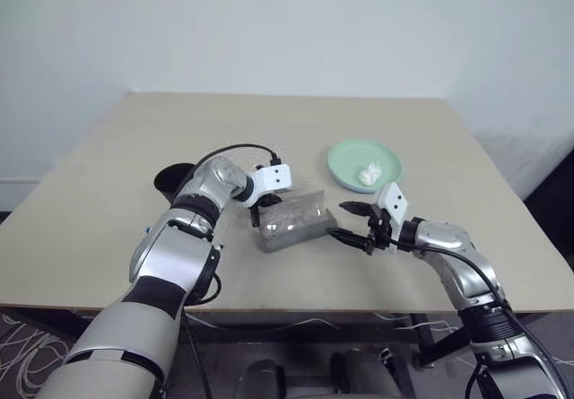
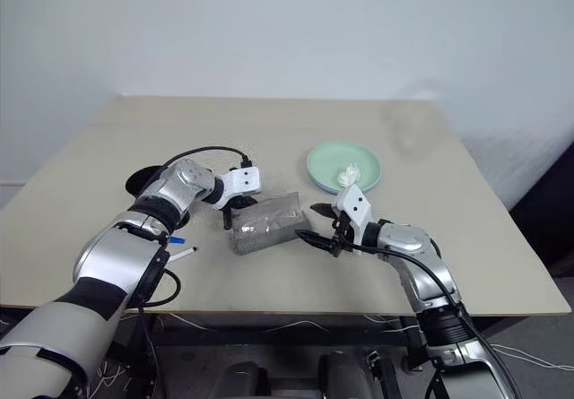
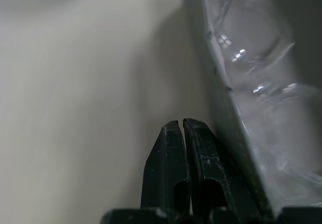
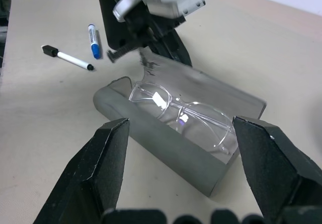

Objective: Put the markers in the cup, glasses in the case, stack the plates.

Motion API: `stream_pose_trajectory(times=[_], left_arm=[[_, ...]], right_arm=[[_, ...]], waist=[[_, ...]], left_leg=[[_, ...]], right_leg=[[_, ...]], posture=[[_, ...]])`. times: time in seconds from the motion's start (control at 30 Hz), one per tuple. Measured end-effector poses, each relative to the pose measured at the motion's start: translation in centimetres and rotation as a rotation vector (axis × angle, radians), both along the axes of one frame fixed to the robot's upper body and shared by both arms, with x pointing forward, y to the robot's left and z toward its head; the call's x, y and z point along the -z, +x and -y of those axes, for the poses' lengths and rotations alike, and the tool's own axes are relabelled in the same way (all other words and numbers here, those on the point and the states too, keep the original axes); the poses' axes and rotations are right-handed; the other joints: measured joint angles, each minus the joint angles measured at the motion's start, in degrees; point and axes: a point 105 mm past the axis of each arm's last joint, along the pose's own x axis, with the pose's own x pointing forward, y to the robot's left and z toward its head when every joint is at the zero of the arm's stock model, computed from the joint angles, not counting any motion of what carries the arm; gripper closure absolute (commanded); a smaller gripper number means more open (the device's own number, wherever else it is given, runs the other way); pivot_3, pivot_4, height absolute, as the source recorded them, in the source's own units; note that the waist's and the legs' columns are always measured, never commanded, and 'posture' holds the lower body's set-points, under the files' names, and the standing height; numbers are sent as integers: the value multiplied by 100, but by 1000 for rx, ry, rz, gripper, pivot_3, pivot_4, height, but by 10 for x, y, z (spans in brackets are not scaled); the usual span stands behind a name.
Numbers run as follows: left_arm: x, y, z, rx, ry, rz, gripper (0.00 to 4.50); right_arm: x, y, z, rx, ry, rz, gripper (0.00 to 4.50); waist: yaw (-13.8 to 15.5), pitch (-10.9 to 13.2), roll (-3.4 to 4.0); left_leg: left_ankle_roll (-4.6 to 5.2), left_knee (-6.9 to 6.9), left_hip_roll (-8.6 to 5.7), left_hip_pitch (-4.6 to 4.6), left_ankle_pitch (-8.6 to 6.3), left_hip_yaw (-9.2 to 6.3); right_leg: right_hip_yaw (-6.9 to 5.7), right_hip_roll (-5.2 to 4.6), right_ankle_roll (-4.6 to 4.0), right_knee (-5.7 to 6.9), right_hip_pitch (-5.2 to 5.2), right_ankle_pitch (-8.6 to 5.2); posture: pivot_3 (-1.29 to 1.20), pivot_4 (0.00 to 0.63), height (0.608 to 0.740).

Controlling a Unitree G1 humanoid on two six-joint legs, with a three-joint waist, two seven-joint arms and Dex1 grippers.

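So the grey oblong hard case (image 4: 176, 143) sits open mid-desk (image 1: 117, 157) with the clear-framed glasses (image 4: 183, 114) lying inside. The left claw (image 3: 182, 133) is clenched on nothing, right behind the raised lid. The right claw (image 4: 181, 148) is spread wide, empty, just off the case's other side. Black-capped marker (image 4: 67, 58) and blue-capped marker (image 4: 94, 41) lie on the desk beyond. Mint green plate (image 1: 345, 168) holds a white wad (image 1: 369, 175), probably tissue. Black cup (image 1: 172, 178) peeks out behind the left arm
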Motion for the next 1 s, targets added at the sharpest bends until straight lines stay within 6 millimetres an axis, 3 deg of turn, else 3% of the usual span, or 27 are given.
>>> stream_pose_trajectory(times=[0.2, 0.37, 0.67, 0.9, 1.0], left_arm=[[-13, -15, 9, 134, -76, -89, 4467], [-3, -25, 8, 176, -91, -125, 4467], [-11, -36, 3, 226, -141, -107, 4467], [-28, -79, -55, 244, -64, -120, 4467], [-33, -94, -63, 253, -46, -138, 4467]], right_arm=[[-1, 1, 4, 5, -3, 2, 944], [-2, 1, 7, 9, -6, 1, 944], [-7, 3, 4, -11, -5, 14, 944], [-6, 5, 4, -25, -11, 5, 944], [-7, 6, 2, -38, -12, 6, 944]], waist=[[-1, 0, 0], [-2, 0, 0], [-4, 0, 0], [-35, -1, 3], [9, 0, 3]], left_leg=[[4, 0, 0, 2, 2, 0], [18, 1, 1, 3, 10, -2], [17, 3, 3, 2, 10, 1], [17, -16, 12, 9, 10, 4], [13, -9, 9, 6, 8, 4]], right_leg=[[1, 0, 0, 2, 1, 0], [3, 2, 0, 5, 0, 0], [5, 2, 0, 4, -2, 0], [9, 9, -2, 8, -11, -1], [6, 3, -3, 4, -5, -2]], posture=[[0, 0, 740], [0, 0, 740], [0, 0, 740], [0, 0, 740], [0, 0, 740]])
